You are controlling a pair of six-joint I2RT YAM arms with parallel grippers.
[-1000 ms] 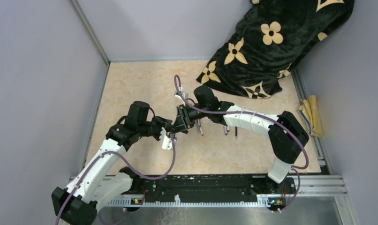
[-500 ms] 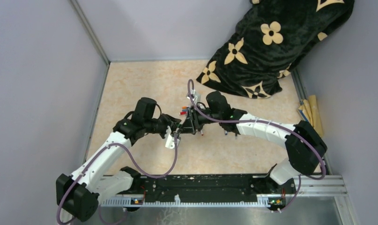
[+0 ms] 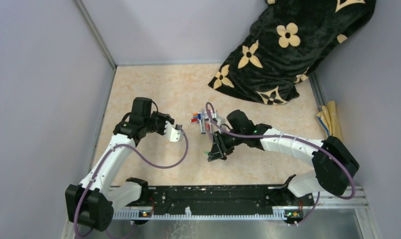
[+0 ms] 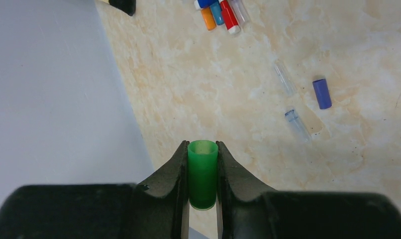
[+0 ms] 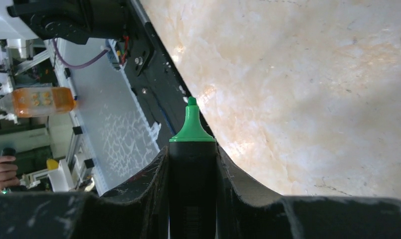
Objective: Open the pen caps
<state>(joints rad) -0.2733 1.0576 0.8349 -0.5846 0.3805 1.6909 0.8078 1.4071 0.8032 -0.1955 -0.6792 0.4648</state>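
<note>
just pulled apart: clamping the green cap (image 4: pixel 202 174) in the left gripper (image 4: pixel 202 147), the bare-tipped black marker (image 5: pixel 191 191) in the right gripper (image 5: pixel 191 152). means one more opened.

The left gripper (image 4: pixel 202 147) and right gripper (image 5: pixel 192 149), joined a second ago, now stand apart, the green cap (image 4: pixel 202 174) pulled off the black pen (image 5: pixel 192 189).

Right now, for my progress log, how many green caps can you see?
1: the green cap, pinched in the left gripper; others could be hidden from view.
</note>
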